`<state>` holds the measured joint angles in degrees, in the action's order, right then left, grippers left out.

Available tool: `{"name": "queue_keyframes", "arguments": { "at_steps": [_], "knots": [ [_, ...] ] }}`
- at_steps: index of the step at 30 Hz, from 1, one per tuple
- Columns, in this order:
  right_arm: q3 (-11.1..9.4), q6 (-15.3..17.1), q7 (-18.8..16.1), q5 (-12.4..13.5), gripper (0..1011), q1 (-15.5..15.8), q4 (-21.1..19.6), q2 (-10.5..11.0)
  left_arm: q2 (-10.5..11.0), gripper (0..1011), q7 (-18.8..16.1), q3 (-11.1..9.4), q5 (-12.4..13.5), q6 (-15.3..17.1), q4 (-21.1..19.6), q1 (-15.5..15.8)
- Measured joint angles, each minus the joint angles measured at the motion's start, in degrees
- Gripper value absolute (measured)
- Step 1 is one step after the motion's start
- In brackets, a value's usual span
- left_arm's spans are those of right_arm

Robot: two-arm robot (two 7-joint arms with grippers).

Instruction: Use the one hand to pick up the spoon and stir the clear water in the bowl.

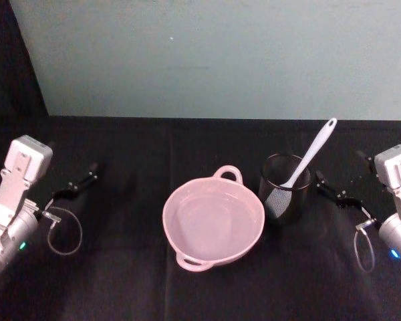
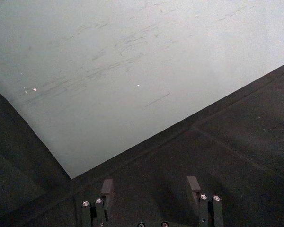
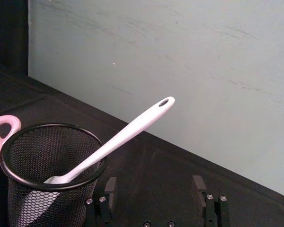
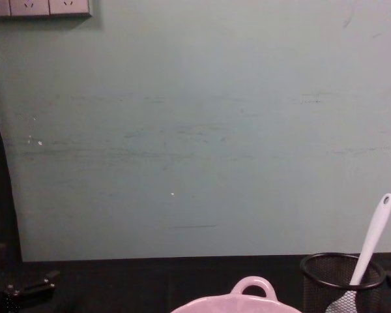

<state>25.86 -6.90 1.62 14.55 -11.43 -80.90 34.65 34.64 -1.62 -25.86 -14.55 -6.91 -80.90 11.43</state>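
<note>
I count one spoon (image 1: 311, 152), one bowl (image 1: 214, 221), one black wire-mesh cup (image 1: 281, 200) and two end effectors, all on or over a black table (image 1: 120, 281); the spoon is white and stands head-down in the mesh cup, with its handle leaning up and back to the right, the oval hole end well above the cup's rim. The pink bowl sits near the middle of the table with two loop handles, one at its far rim and one at its near rim; the cup stands just beside it on the right, and I cannot tell whether they touch.

My right end effector (image 1: 331, 189) hovers low just to the right of the cup, apart from it, its fingers (image 3: 197, 185) spread wide with nothing between them. My left end effector (image 1: 85, 179) waits well apart from the bowl on the left, likewise spread and holding nothing; open black cloth lies between it and the bowl, and more in front of the bowl. The table's far edge runs along a pale grey-green board (image 1: 220, 53) just behind the cup.
</note>
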Motion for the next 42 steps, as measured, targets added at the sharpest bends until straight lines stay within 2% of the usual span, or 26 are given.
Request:
{"name": "queue_keyframes", "arguments": {
  "at_steps": [42],
  "knots": [
    [0.0,0.0,0.0,0.0,1004,0.0,0.0,0.0,0.0,1005,0.0,0.0,0.0,0.0,0.0,0.0]
  ]
}}
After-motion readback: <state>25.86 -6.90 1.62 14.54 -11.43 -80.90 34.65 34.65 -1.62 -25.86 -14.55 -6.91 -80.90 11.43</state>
